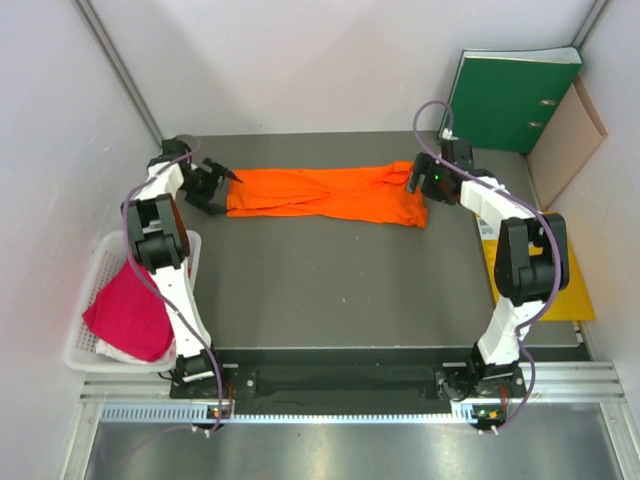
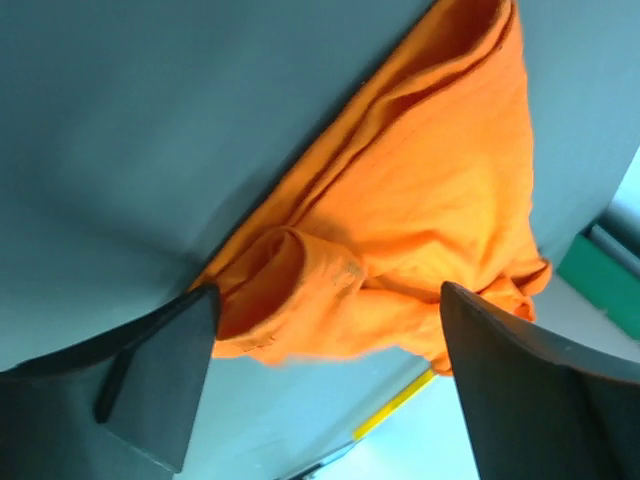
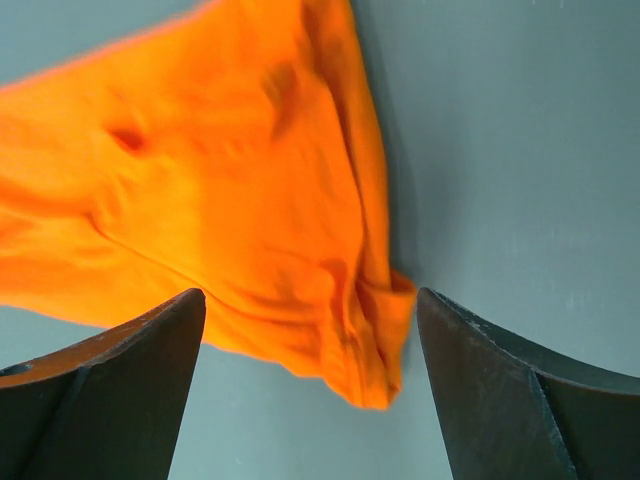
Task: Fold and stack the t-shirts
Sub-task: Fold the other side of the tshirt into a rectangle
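The orange t-shirt [image 1: 325, 194] lies stretched into a long crumpled band across the far part of the grey table. My left gripper [image 1: 214, 186] is open at its left end; in the left wrist view the shirt's bunched end [image 2: 400, 230] lies between and beyond the spread fingers [image 2: 160, 370]. My right gripper [image 1: 418, 180] is open over the shirt's right end; in the right wrist view the cloth [image 3: 220, 210] lies between the spread fingers [image 3: 110, 400]. The magenta-pink t-shirt [image 1: 128, 312] lies crumpled in the white mesh basket [image 1: 86, 338] at the left.
A yellow envelope [image 1: 548, 285] lies at the table's right edge under my right arm. A green binder [image 1: 510, 95] and a brown folder [image 1: 568, 140] stand at the back right. The grey table [image 1: 330, 290] stretches in front of the shirt.
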`<state>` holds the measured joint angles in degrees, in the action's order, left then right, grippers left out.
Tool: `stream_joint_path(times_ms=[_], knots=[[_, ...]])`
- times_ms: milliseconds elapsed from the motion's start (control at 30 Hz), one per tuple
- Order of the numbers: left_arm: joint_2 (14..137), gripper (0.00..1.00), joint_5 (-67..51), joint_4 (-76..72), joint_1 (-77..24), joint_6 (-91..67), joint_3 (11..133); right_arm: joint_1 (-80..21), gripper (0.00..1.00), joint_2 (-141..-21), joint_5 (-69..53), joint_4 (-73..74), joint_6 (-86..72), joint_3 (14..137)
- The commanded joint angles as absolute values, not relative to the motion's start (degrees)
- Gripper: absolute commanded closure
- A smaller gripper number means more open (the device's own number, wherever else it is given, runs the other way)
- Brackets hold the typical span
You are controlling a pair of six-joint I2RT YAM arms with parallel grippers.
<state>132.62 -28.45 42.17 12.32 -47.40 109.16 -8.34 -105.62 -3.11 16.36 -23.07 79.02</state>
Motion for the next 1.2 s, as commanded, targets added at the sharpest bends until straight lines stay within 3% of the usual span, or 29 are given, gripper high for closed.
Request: stream_joint_path(times_ms=[0, 400, 633, 800, 867, 967, 1000, 1100, 1167], knots=[[128.9, 0.01, -30.6, 40.0, 12.4, -48.2, 108.4, -8.2, 0.14, -101.5, -4.0, 19.3, -22.5, 76.6], [121.6, 0.01, -23.7, 43.6, 11.3, -37.3, 102.8, -8.2, 0.20, -99.2, -5.9, 18.1, -22.9, 69.5], [122.4, 0.01, -21.4, 42.8, 9.5, -36.4, 98.9, -9.0, 0.31, -104.8, -7.5, 19.3, -23.8, 71.4], [125.5, 0.11, -20.8, 42.0, 7.5, -36.2, 100.4, -9.5, 0.46, -107.6, -7.2, 19.0, -24.5, 71.5], [127.4, 0.20, -20.1, 42.2, 6.8, -36.1, 102.3, -9.5, 0.52, -108.5, -6.9, 19.3, -24.5, 71.7], [130.1, 0.69, -19.7, 42.5, 5.6, -36.4, 104.8, -9.5, 0.81, -108.5, -6.0, 18.5, -24.5, 70.8], [131.2, 1.00, -19.3, 42.5, 5.4, -36.8, 105.7, -9.5, 0.92, -107.8, -5.3, 18.1, -24.6, 70.3], [132.2, 1.00, -17.8, 44.6, 5.4, -36.7, 107.4, -9.5, 1.00, -105.6, -2.7, 18.6, -23.5, 70.0], [131.6, 1.00, -16.0, 45.6, 5.4, -36.2, 107.3, -9.5, 1.00, -103.8, -0.3, 19.9, -22.4, 69.9]])
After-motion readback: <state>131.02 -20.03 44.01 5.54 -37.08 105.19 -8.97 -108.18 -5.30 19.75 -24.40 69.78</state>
